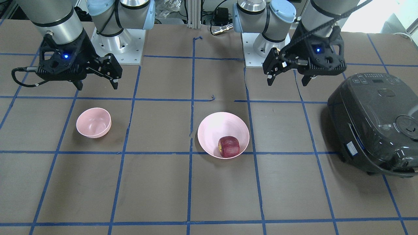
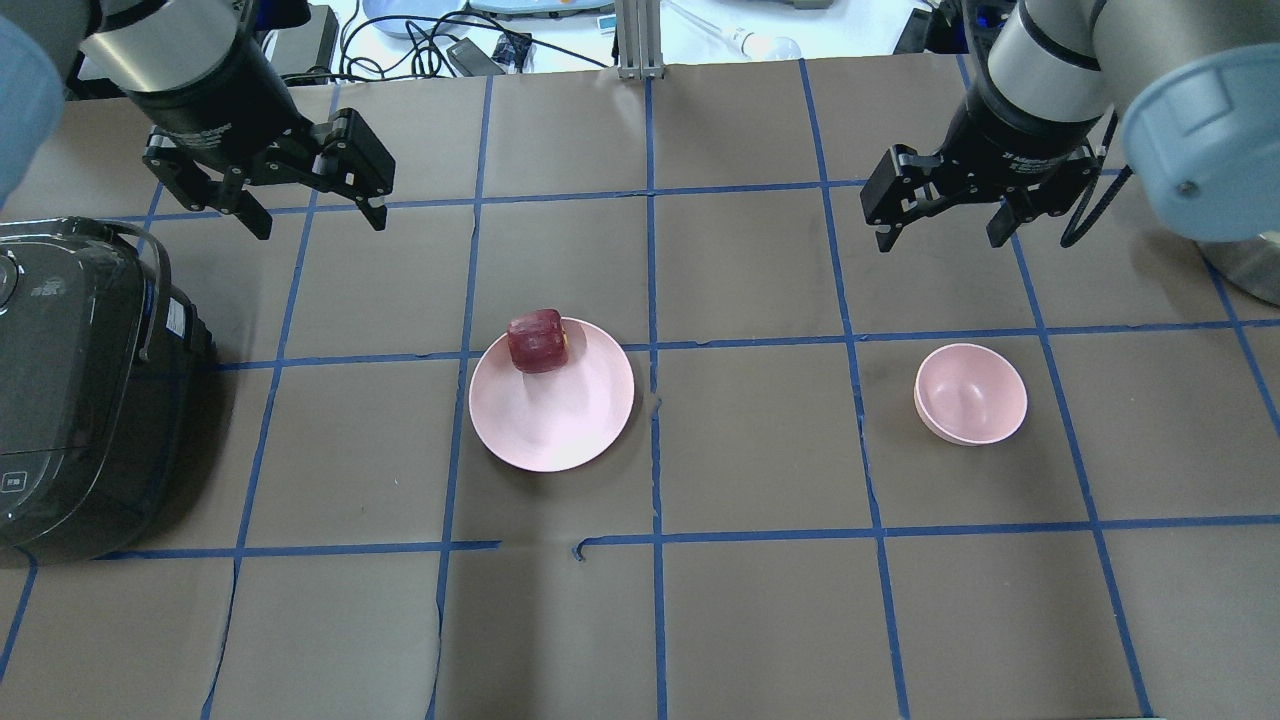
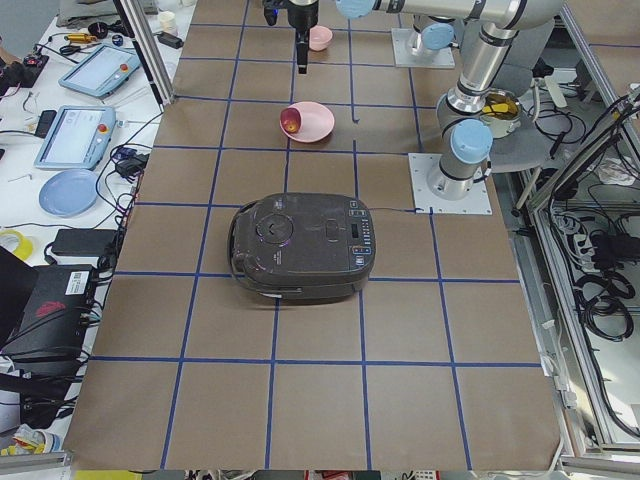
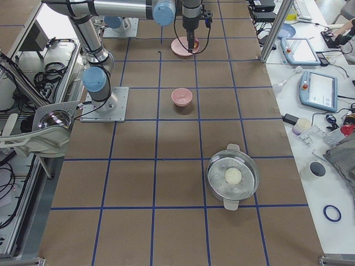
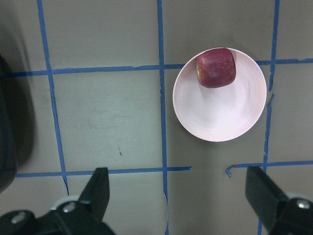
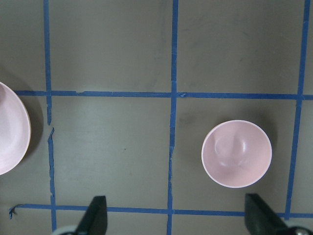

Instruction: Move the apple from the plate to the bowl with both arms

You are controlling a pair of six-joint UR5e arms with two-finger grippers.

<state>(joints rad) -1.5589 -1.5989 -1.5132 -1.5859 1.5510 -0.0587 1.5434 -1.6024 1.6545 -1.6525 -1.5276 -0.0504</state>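
Two grippers hang above the table [image 2: 760,620]. Left gripper [image 2: 320,225]: fingers spread, holding nothing. Right gripper [image 2: 938,242]: likewise spread. Apple [image 2: 537,340] lies on the plate [image 2: 550,430], at the rim farthest from the robot. Bowl [image 2: 970,393] stands well apart, on the right arm's side.

**Bright, even light from above; soft shadows**

Diffuse overhead light falls evenly on the brown surface [image 2: 760,620]. The plate [image 1: 212,130] and the bowl [image 1: 93,122] cast faint, soft-edged shadows. A darker shadow pools beside the glossy cooker [image 1: 369,124], which carries pale reflections. The front view's upper right corner is blown out white. In the wrist views the left claw [image 5: 177,193] and right claw [image 6: 178,215] look blurred at the bottom edge.
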